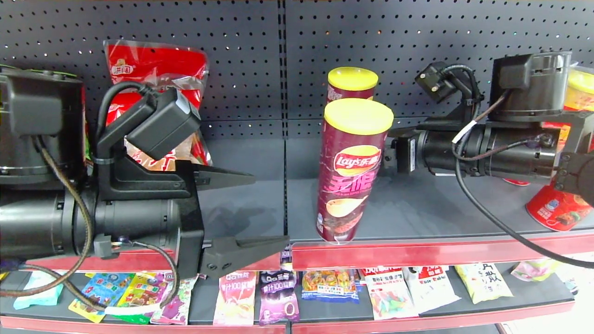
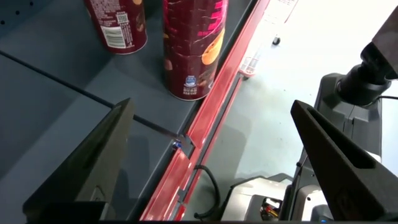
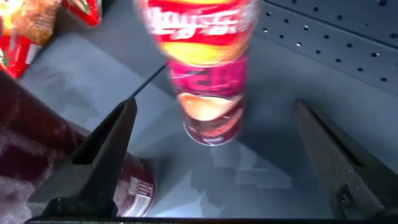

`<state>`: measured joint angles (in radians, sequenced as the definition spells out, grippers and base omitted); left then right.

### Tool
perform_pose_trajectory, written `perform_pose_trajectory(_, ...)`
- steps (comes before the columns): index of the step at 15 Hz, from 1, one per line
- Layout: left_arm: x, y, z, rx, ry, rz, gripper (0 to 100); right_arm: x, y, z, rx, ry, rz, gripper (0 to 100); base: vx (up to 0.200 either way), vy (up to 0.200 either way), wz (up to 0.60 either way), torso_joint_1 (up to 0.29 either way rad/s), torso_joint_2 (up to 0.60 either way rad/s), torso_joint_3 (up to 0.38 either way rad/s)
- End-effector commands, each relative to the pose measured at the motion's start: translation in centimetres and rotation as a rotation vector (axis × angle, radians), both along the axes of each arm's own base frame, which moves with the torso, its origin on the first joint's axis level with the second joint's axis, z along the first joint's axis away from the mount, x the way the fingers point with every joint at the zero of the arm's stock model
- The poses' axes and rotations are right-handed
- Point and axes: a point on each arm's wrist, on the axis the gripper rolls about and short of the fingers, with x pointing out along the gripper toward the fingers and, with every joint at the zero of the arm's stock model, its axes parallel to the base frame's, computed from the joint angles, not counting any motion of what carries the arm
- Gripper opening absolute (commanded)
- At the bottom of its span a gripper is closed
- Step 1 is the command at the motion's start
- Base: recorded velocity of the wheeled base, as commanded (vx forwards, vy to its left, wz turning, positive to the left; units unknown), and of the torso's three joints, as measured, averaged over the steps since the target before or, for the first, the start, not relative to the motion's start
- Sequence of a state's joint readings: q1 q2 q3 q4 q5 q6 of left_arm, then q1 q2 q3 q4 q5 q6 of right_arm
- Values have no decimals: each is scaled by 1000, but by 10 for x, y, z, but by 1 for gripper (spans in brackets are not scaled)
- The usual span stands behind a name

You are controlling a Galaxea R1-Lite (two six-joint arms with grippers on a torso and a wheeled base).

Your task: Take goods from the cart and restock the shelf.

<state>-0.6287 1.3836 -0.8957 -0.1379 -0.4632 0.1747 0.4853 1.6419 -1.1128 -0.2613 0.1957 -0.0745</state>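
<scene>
Two maroon chip cans with yellow lids stand on the grey shelf (image 1: 417,208). The front can (image 1: 350,171) is at the shelf's red edge, and the rear can (image 1: 351,83) is right behind it. My left gripper (image 1: 271,209) hangs open and empty left of the cans, over the shelf's front edge. In the left wrist view both the front can (image 2: 189,50) and the rear can (image 2: 118,25) stand ahead of its fingers. My right gripper (image 3: 216,107) is open just right of the cans. The rear can (image 3: 211,68) stands ahead between its fingers, and the front can (image 3: 134,186) is beside one finger.
A red snack bag (image 1: 158,74) leans on the pegboard at the back left. A red can (image 1: 557,208) and a yellow-lidded one (image 1: 580,90) stand at the far right. Several candy packets (image 1: 278,292) lie on the lower shelf. Bare shelf lies between the bag and the cans.
</scene>
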Motion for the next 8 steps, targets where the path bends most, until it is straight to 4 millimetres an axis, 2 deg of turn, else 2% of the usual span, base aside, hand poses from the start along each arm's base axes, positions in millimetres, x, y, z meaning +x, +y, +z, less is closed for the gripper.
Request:
perform_pose_trajectory(1,0,0,0,2,-2,5,100,0,-10,-6,-12,18,-29,100,0,0,0,0,0,0)
perform_pose_trajectory(2,0,0,0,2,-2,5,100,-1,-13,-8,-15,25,-36,100,0,0,0,0,0,0)
perform_pose_trajectory(4,2,-1,-2,9,5,11,100,-21,-29,-15,-25,46,-59,100,0,0,0,0,0,0)
perform_pose_trajectory(8,17,-10,-15,71,24,96,100,-85,-59,-25,-26,47,-62,100,0,0,0,0,0,0)
